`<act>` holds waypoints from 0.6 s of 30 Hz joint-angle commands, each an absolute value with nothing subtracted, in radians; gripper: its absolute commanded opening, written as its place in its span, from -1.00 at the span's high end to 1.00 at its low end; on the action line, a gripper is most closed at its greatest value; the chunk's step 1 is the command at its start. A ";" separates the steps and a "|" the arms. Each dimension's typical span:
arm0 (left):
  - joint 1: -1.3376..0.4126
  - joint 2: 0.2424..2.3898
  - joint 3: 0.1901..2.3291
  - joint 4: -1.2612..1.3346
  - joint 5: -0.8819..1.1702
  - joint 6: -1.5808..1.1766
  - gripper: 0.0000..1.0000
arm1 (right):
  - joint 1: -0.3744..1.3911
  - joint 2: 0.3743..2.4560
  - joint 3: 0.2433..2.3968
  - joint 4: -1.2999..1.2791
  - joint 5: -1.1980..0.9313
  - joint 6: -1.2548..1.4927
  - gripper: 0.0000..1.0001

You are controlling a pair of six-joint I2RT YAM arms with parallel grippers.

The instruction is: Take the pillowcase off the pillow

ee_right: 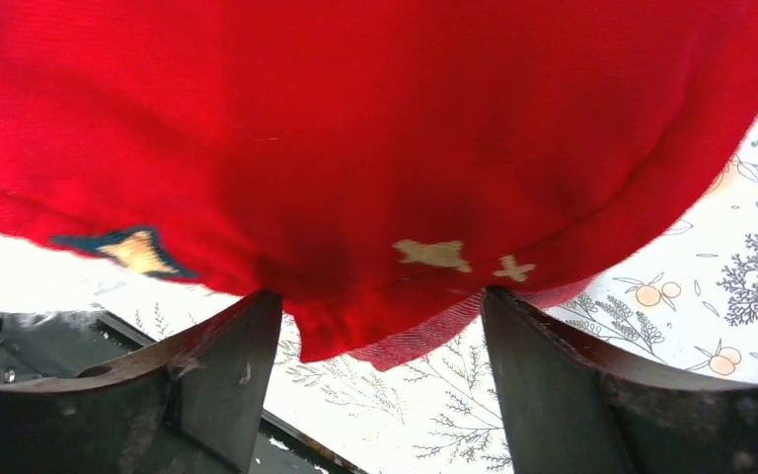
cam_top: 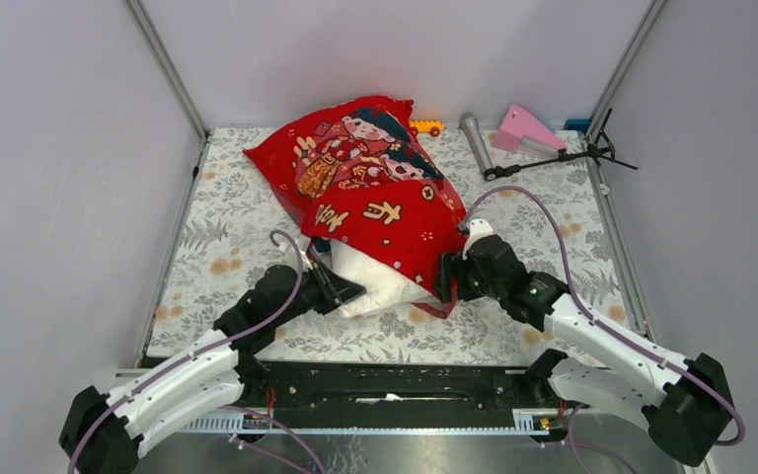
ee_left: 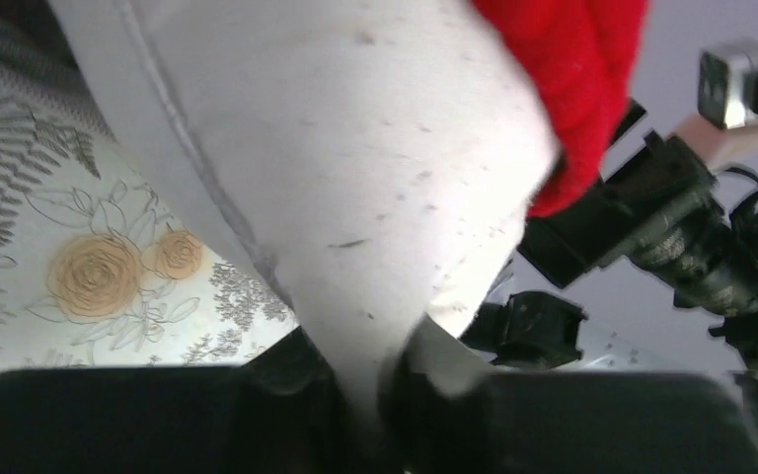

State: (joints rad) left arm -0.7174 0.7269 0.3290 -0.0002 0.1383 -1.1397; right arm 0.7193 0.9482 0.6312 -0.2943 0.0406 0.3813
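The red pillowcase (cam_top: pixel 370 183) with cartoon figures and gold characters lies across the middle of the table, still around most of the white pillow (cam_top: pixel 375 279), whose near corner sticks out of its open end. My left gripper (cam_top: pixel 343 288) is shut on that white corner (ee_left: pixel 375 326); red fabric (ee_left: pixel 572 89) shows above it. My right gripper (cam_top: pixel 446 280) is open at the pillowcase's near right edge, its fingers (ee_right: pixel 232 365) on either side of the red hem (ee_right: pixel 375 321), which hangs between them.
A grey floral cloth (cam_top: pixel 227 237) covers the table. At the back lie a yellow toy (cam_top: pixel 426 126), a grey cylinder (cam_top: pixel 476 141), a pink wedge (cam_top: pixel 525 129) and a black tripod (cam_top: pixel 563 155). Grey walls enclose three sides.
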 commanded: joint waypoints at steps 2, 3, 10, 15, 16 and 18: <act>-0.707 0.613 0.339 0.024 0.053 -1.121 1.00 | 0.721 0.966 0.613 -0.241 0.101 0.384 -0.37; -0.706 0.610 0.352 0.005 0.050 -1.109 1.00 | 0.721 0.965 0.609 -0.231 0.090 0.384 -0.24; -0.704 0.584 0.420 -0.118 0.049 -1.065 1.00 | 0.721 0.957 0.575 -0.169 0.070 0.423 0.97; -0.703 0.567 0.438 -0.157 0.040 -1.052 1.00 | 0.721 0.906 0.556 -0.146 0.032 0.526 -0.38; -0.703 0.571 0.439 -0.160 0.047 -1.051 1.00 | 0.720 0.896 0.552 -0.145 0.022 0.554 -0.50; -0.702 0.584 0.439 -0.162 0.063 -1.046 1.00 | 0.720 0.874 0.530 -0.130 0.003 0.608 -0.67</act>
State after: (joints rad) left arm -0.7094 0.5865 0.3759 -0.1917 0.0635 -1.0737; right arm 0.7200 0.9237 0.5564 -0.1902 0.0319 0.4961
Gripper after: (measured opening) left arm 0.091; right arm 0.759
